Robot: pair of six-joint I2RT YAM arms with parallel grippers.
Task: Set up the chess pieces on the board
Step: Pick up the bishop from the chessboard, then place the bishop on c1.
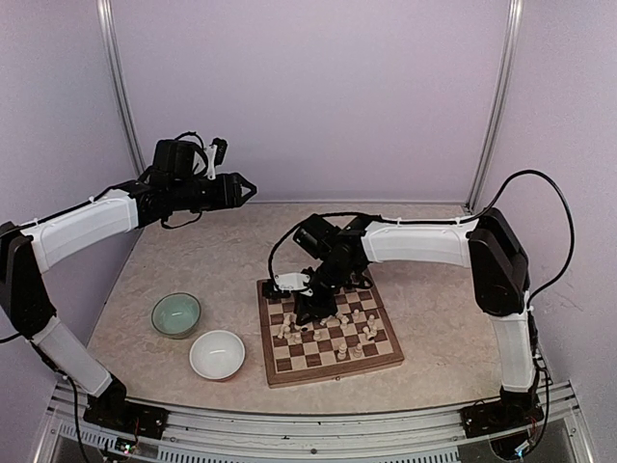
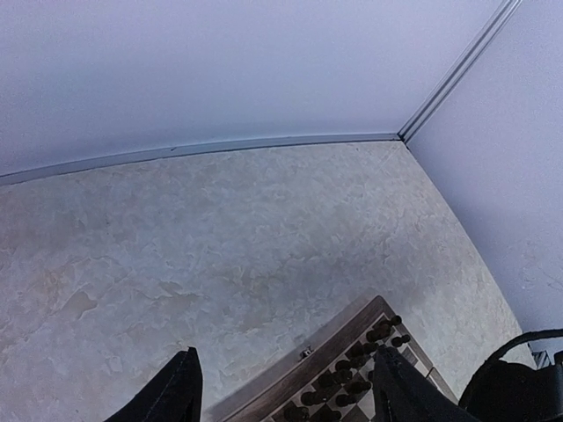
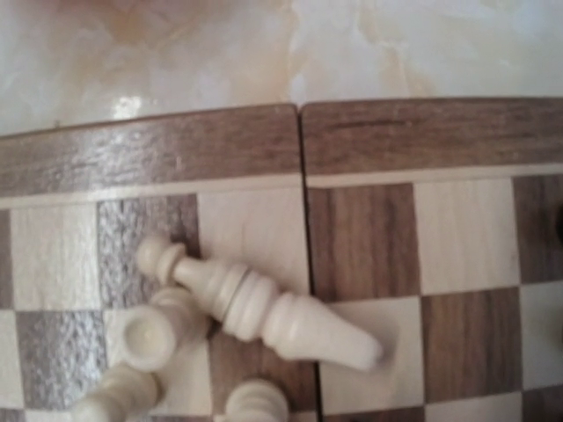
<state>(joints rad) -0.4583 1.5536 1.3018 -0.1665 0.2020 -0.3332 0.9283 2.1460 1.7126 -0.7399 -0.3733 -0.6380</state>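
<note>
The board (image 1: 382, 360) lies on the table in front of the right arm, with cream chess pieces (image 1: 371, 329) scattered over it and dark ones (image 2: 354, 370) grouped along its far edge. My right gripper (image 1: 310, 307) hangs low over the board's left half; its fingers are hidden from above and do not show in the right wrist view. That view looks down on a cream piece (image 3: 255, 303) lying slanted across the squares beside standing cream pieces (image 3: 149, 338) near the board's border (image 3: 176, 149). My left gripper (image 1: 249, 189) is raised at the back left, open (image 2: 286, 406) and holding nothing.
A green bowl (image 1: 176, 314) and a white bowl (image 1: 217, 354) stand left of the board. The enclosure's walls and metal posts (image 1: 116, 77) close in the back and sides. The right arm's black cable (image 1: 554, 207) loops above its elbow.
</note>
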